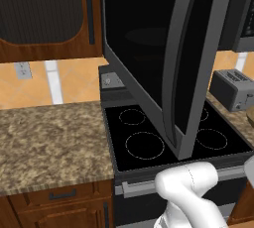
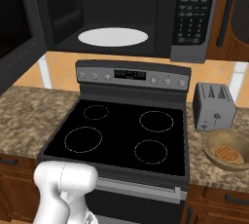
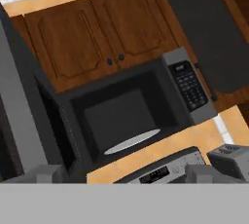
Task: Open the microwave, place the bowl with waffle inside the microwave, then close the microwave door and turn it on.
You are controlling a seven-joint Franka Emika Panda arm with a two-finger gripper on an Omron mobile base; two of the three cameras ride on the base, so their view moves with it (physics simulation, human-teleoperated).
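door point(image 1: 163, 58) hanging open, microwave point(image 2: 121, 13) cavity showing | we are holding tool point(image 3: 124, 175) fingers apart, gripping nothing | bowl point(image 2: 226, 151) waiting on counter point(image 2: 214, 174) | loading, closing, starting remaining

1 microwave point(image 2: 121, 13), 1 stove point(image 2: 121, 135), 1 toaster point(image 2: 213, 106), 1 bowl point(image 2: 226, 150), 1 waffle point(image 2: 229, 155).

Microwave point(image 2: 121, 13) over stove point(image 2: 121, 130), door point(image 1: 163, 58) swung open left
I see toaster point(image 2: 213, 106) right of stove, bowl point(image 2: 224, 149) with waffle point(image 2: 228, 155) before it
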